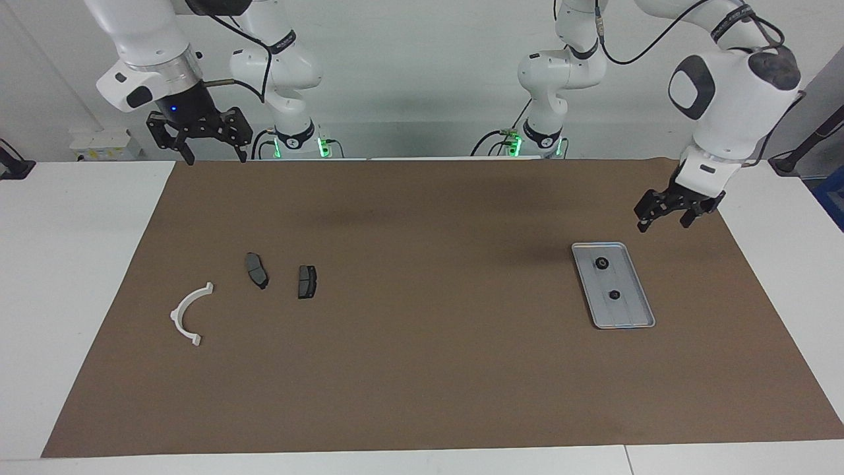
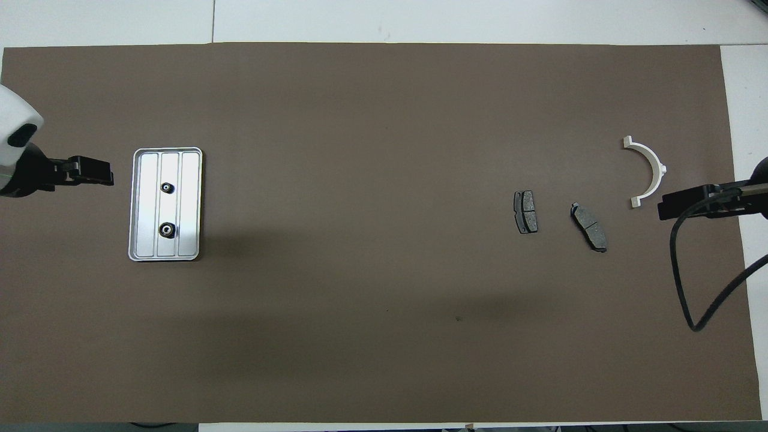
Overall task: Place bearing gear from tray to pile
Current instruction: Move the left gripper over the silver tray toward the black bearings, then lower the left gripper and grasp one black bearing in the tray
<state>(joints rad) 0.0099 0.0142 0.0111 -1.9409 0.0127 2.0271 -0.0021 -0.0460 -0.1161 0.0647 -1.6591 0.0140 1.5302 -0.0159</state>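
Both grippers empty; gears in tray.

My right gripper waits, fingers spread, over the mat's right edge. Pile at the right arm's end: white curved plastic bracket, two flat dark pads. Ridged silver tray at the left arm's end holds two small black toothed gears. My left gripper hangs released over bare mat just beside the tray.

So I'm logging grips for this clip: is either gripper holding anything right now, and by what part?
Nothing is held. The left gripper hangs open near the tray; both gears lie on it. The right gripper waits open.
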